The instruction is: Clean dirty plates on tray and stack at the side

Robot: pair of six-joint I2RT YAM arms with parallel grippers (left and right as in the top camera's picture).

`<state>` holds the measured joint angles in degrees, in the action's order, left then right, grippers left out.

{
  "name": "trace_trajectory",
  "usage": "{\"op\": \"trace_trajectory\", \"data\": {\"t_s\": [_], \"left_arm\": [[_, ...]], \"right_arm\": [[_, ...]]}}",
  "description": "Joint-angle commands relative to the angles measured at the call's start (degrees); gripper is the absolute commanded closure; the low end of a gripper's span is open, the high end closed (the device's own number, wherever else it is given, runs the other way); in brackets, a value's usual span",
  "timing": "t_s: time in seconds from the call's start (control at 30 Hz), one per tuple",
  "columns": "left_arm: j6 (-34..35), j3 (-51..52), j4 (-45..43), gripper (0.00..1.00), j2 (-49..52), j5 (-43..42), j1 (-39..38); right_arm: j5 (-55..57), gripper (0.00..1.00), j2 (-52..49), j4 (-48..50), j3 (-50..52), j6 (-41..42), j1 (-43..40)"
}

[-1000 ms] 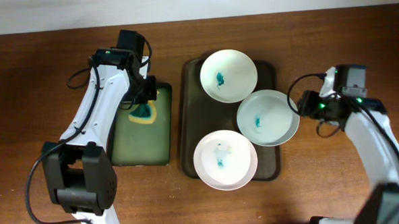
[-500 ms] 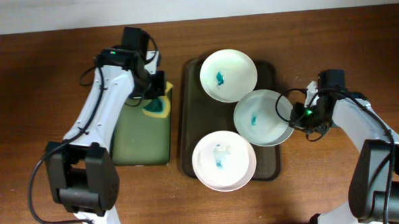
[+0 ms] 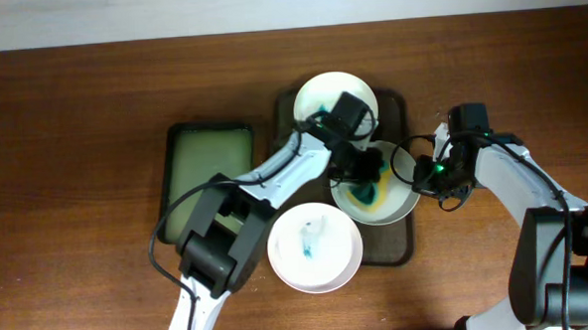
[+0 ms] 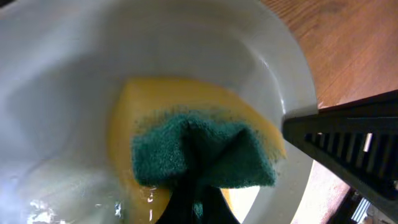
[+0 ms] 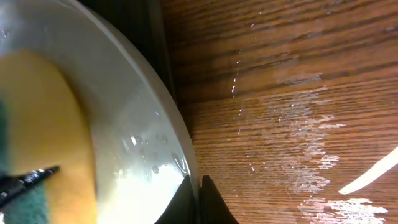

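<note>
Three white plates lie on the dark tray (image 3: pixel 391 242). The far plate (image 3: pixel 343 95) and the near plate (image 3: pixel 314 246) each carry a teal smear. On the middle plate (image 3: pixel 400 202) a yellow-and-green sponge (image 3: pixel 367 190) is pressed flat, with my left gripper (image 3: pixel 366 172) shut on it. From the left wrist, the sponge (image 4: pixel 199 155) covers the plate's (image 4: pixel 93 68) centre below my left gripper (image 4: pixel 198 202). My right gripper (image 3: pixel 423 175) is shut on this plate's right rim. In the right wrist view the right gripper (image 5: pixel 199 198) pinches the rim of the plate (image 5: pixel 134 134).
A narrow green tray (image 3: pixel 210 179) with a black rim lies left of the dark tray. The near plate hangs over the dark tray's left front edge. Wet streaks (image 5: pixel 292 124) mark the wooden table right of the plate.
My left arm carried the sponge from the green tray across onto the middle plate. My right gripper moved in and shut on that plate's rim. The near plate slid left.
</note>
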<state>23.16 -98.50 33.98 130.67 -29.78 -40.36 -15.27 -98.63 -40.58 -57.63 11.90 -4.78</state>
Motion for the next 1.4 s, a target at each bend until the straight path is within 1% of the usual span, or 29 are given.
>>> {"op": "trace_trajectory", "data": {"t_s": [0.0,0.03,0.1,0.2,0.27,0.33,0.37,0.4,0.53,0.57,0.63,0.8,0.87,0.9,0.93,0.97,1.03,1.07,1.1,1.13,1.2,1.23,1.27,1.33,1.37], "left_arm": [[-1.07,-0.83,3.91,1.0,3.08,10.45,-2.64],[-0.87,-0.83,6.8,1.0,3.08,19.23,-2.62],[-0.83,-1.22,10.34,1.0,3.08,30.01,-2.25],[-0.68,-5.03,17.51,1.0,3.08,41.0,0.0],[-0.74,-8.72,20.83,1.0,3.08,43.12,0.96],[-0.7,-9.33,20.33,1.0,3.1,42.62,1.05],[-0.79,-9.33,19.47,1.0,3.52,39.93,1.05],[-1.01,-9.33,18.29,1.0,4.17,34.62,1.05],[-9.42,-9.33,9.79,1.0,6.36,-2.8,-0.63],[-9.57,-9.33,8.2,1.0,6.36,-7.08,-1.53],[-9.57,-9.33,6.84,1.0,6.38,-10.58,-2.58],[-9.81,-9.33,5.79,1.0,6.91,-10.49,-5.29],[-9.79,-9.33,6.75,1.0,6.91,-7.13,-4.72],[-9.79,-9.33,7.61,1.0,6.91,-3.96,-4.02],[-9.77,-9.35,8.9,1.0,6.91,1.18,-3.08],[-9.75,-9.35,11.34,1.0,6.91,11.89,-1.31],[-7.56,-10.25,16.09,1.0,6.91,33.59,1.36],[-7.58,-11.34,17.84,1.0,6.91,41.16,2.1],[-7.58,-12.04,18.6,1.0,6.91,44.06,2.4],[-7.61,-13.75,19.96,1.0,6.91,45.92,2.56],[-7.61,-16.02,21.22,1.0,6.88,45.11,2.23],[-7.61,-16.37,21.22,1.0,6.91,43.43,1.77],[-7.61,-16.35,21.27,1.0,6.91,41.11,1.46],[-7.61,-16.22,21.55,1.0,7.19,32.22,1.18],[-7.61,-16.22,21.73,1.0,7.23,30.95,1.14]], "right_arm": [[-0.2,0.96,0.55,0.07,-0.68,0.57,0.28],[-0.2,0.96,0.55,0.07,-0.68,0.57,0.28],[-0.2,0.96,0.55,0.11,-0.68,0.57,0.28],[-0.15,0.96,0.55,0.07,-0.68,0.57,0.26],[-0.15,0.96,0.55,0.07,-0.68,0.57,0.26],[-0.15,0.96,0.55,0.07,-0.68,0.57,0.26],[-0.15,0.96,0.55,0.07,-0.68,0.57,0.26],[-0.15,0.96,0.55,0.07,-0.68,0.57,0.26],[-0.15,0.96,0.55,0.11,-0.68,0.57,0.26],[-0.17,0.96,0.55,0.17,-0.68,0.57,0.26],[-0.2,0.96,0.55,0.31,-0.68,0.57,0.31],[-0.17,0.96,0.55,0.22,-0.68,0.55,0.33],[-0.17,0.96,0.55,0.07,-0.68,0.55,0.31],[-0.17,0.96,0.55,0.04,-0.68,0.55,0.31],[-0.17,0.96,0.55,0.02,-0.68,0.55,0.33],[-0.17,0.96,0.55,0.02,-0.68,0.55,0.33],[-0.17,0.96,0.55,0.04,-0.68,0.55,0.33],[-0.17,0.96,0.55,0.02,-0.68,0.55,0.33],[-0.17,0.96,0.55,0.02,-0.68,0.55,0.33],[-0.17,0.96,0.55,0.0,-0.68,0.55,0.31],[-0.44,0.96,0.55,-0.07,-0.68,0.55,0.33],[-2.01,0.96,0.55,0.48,-0.7,0.07,0.33],[-6.62,0.96,0.55,1.38,-0.7,-3.54,0.33],[-8.83,0.96,0.55,1.36,-0.68,-4.52,0.33],[-15.52,0.96,0.55,1.25,-0.68,-11.19,0.37]]}}
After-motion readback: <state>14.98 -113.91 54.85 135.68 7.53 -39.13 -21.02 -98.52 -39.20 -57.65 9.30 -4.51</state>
